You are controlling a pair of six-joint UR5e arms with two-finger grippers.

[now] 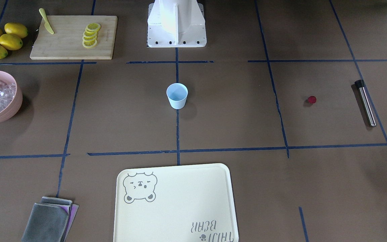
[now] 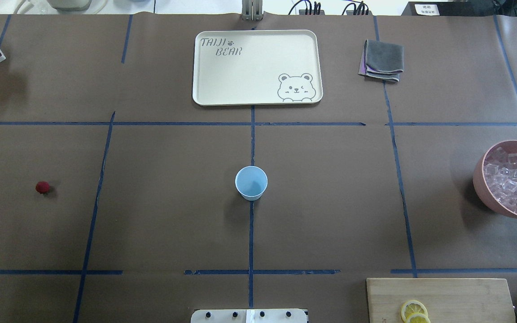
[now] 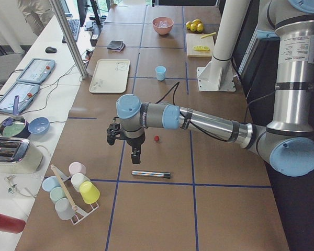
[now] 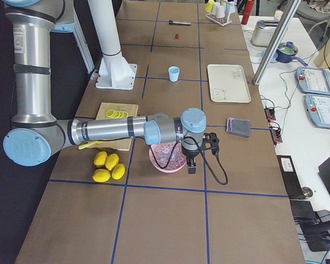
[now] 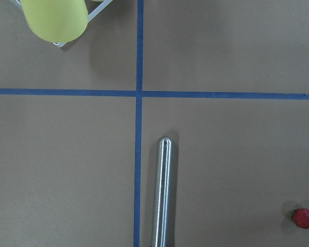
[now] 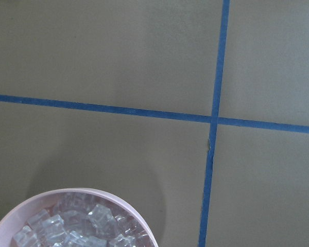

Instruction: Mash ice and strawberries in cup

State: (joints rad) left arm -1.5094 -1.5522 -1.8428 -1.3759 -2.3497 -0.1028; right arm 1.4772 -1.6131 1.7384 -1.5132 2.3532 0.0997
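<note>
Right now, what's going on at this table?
Nothing is being handled yet. The left gripper hangs near the strawberry and a metal rod that lie on the surface. The right gripper hangs by the pink bowl of ice. The blue cup stands upright and empty at the centre.

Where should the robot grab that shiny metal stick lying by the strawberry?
Probably mid-shaft on the metal stick, coming straight down from above and closing across its narrow width. It lies flat on the table, long, round and smooth, so a centred grip should keep it balanced.
</note>
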